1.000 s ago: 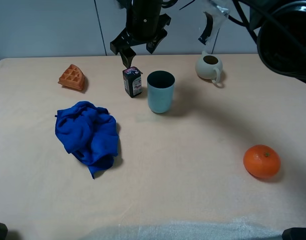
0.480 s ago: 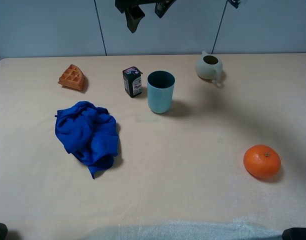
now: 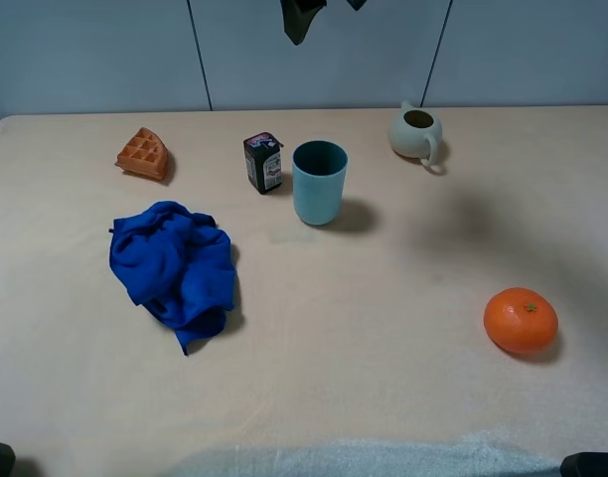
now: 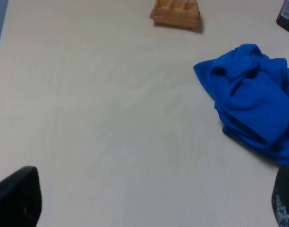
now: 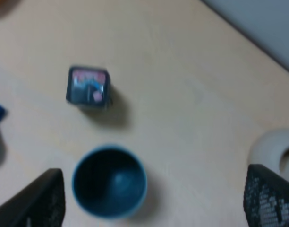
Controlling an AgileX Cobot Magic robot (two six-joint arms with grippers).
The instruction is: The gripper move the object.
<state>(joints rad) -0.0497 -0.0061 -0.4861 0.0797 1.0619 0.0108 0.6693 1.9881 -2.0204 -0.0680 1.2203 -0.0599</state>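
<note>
The object, a small black carton [image 3: 263, 162] with pink and white marks, stands upright on the table just left of the teal cup [image 3: 319, 182]. It shows from above in the right wrist view [image 5: 88, 86] and at the edge of the left wrist view [image 4: 287, 12]. My right gripper [image 3: 327, 10] is high above the table's far edge, mostly out of frame, open and empty [image 5: 154, 203], well clear of the carton. My left gripper [image 4: 149, 203] is open and empty over bare table near the blue cloth; it does not show in the high view.
A waffle wedge [image 3: 143, 153] lies at the far left and a crumpled blue cloth [image 3: 175, 266] in front of it. A cream teapot [image 3: 416, 132] stands at the far right. An orange [image 3: 521, 320] sits near the right front.
My right gripper, open close above the carton a second ago, has risen and shifted right until only its fingertips show. The carton has stayed in place.
</note>
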